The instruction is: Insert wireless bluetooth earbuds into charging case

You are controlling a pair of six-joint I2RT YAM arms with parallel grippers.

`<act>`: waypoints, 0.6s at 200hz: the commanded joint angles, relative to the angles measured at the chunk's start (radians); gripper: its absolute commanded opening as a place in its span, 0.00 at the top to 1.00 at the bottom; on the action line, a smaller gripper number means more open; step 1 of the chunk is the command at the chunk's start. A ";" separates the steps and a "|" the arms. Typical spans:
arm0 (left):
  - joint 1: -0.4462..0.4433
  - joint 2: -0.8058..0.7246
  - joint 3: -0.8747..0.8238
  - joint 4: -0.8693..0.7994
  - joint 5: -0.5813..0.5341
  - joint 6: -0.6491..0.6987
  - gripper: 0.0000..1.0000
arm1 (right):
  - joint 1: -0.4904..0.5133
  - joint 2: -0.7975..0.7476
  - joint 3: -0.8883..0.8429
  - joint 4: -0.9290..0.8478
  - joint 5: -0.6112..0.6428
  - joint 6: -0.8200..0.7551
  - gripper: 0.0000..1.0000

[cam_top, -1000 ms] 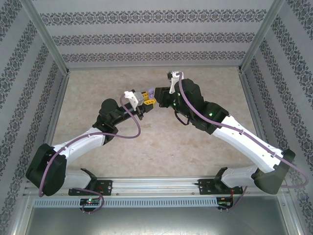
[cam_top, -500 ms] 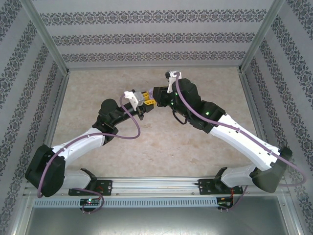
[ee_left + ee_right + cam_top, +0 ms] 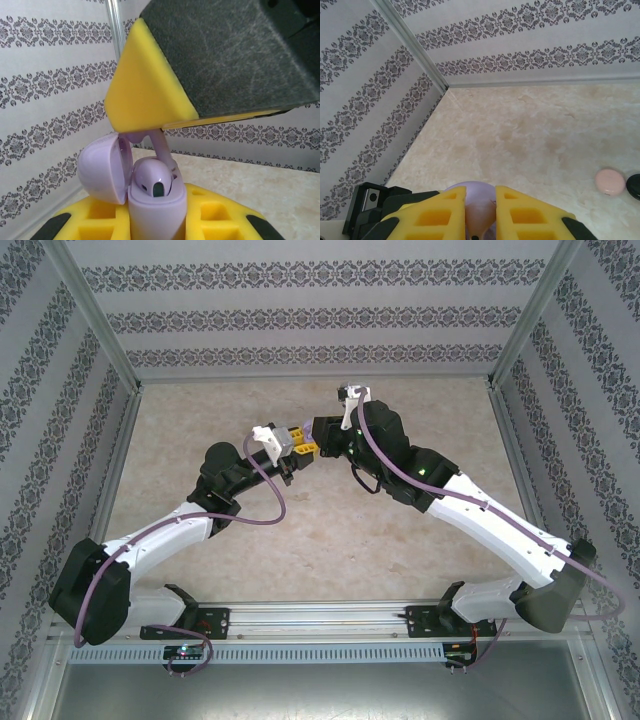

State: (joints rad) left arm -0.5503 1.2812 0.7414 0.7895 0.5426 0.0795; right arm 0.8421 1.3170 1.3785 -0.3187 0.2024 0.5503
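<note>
The left gripper (image 3: pixel 157 222) is clamped on the open lilac charging case (image 3: pixel 155 212), which stands upright with one lilac earbud (image 3: pixel 154 179) seated inside. Just above it, the right gripper (image 3: pixel 480 199) pinches a second lilac earbud (image 3: pixel 161 144), whose lower end reaches the case's mouth. A pink case (image 3: pixel 610 181) and a black case (image 3: pixel 635 186) lie side by side on the marbled table (image 3: pixel 545 130).

The right arm's yellow-fingered black gripper (image 3: pixel 318 437) sits a little farther left than a second ago — rolled slightly, its jaws marginally narrower.
</note>
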 commanded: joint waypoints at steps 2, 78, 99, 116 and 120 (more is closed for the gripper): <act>-0.021 -0.035 0.032 0.037 0.013 0.025 1.00 | -0.001 0.007 -0.019 0.011 0.012 0.019 0.83; -0.023 -0.035 0.035 0.054 -0.016 0.019 1.00 | 0.005 0.007 -0.048 0.005 -0.027 0.028 0.85; -0.023 -0.034 0.040 0.051 -0.021 0.019 1.00 | 0.010 0.005 -0.067 0.004 -0.032 0.036 0.85; -0.023 -0.030 0.042 0.050 -0.022 0.019 1.00 | 0.013 0.005 -0.076 0.001 -0.036 0.040 0.85; -0.024 -0.030 0.042 0.050 -0.022 0.017 1.00 | 0.014 0.005 -0.076 0.001 -0.036 0.041 0.85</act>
State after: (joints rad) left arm -0.5510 1.2800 0.7414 0.7643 0.5194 0.0792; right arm 0.8417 1.3170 1.3357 -0.2749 0.1982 0.5732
